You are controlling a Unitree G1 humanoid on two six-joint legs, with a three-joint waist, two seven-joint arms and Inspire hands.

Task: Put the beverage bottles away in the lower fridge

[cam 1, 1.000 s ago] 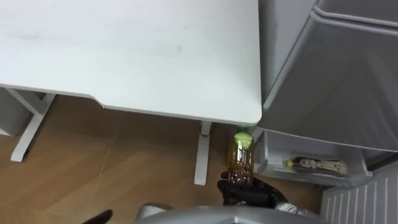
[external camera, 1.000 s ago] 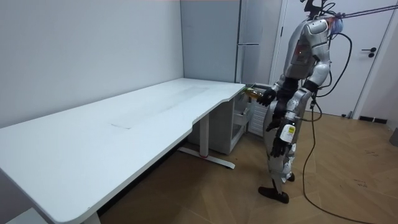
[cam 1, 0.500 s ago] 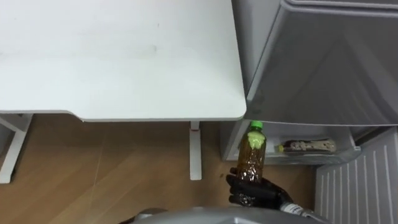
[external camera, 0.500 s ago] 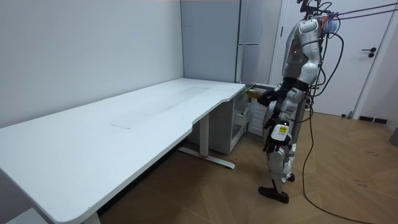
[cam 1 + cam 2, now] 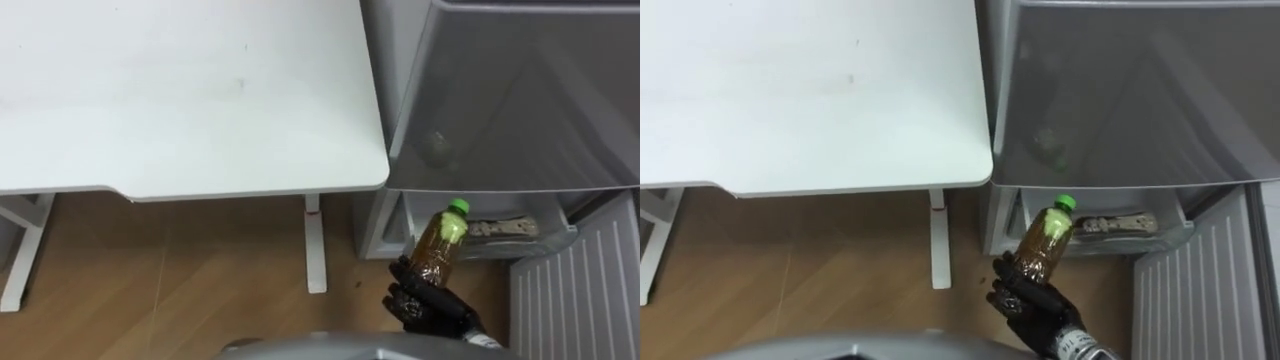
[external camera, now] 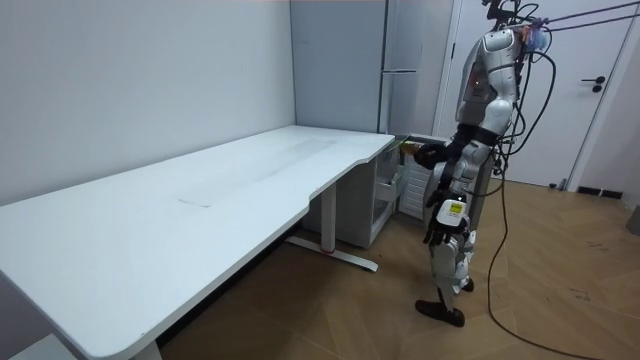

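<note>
1. Low in the frame's right half, the right hand (image 5: 427,303) comes up from the bottom edge with its dark fingers curled round the lower part of a bottle (image 5: 440,243).
2. The bottle holds amber liquid and has a green cap. It tilts, with the cap toward the upper right, and is held in the air above the floor (image 5: 180,280).
3. In the eye views its cap overlaps the open front of the fridge's lower compartment (image 5: 470,250). Whether it has reached inside cannot be told.
4. In the room view the left hand (image 6: 434,233) hangs beside the thigh, idle.
5. A white desk (image 5: 180,90) fills the upper left of the eye views. Its rounded corner sits just beside the fridge (image 5: 510,100), and one white leg (image 5: 316,245) stands on the wooden floor below that corner.
6. The grey fridge takes the upper right, its upper door closed.
7. The room view shows the robot standing upright at the desk's far end, facing the fridge. There are grey walls and a white room door (image 6: 600,90) at that view's right.
8. The lower compartment is open, and its white ribbed door (image 5: 575,300) swings out at the lower right of the frame.
9. Inside it, a second bottle (image 5: 503,229) lies on its side, just right of the held bottle's cap.
</note>
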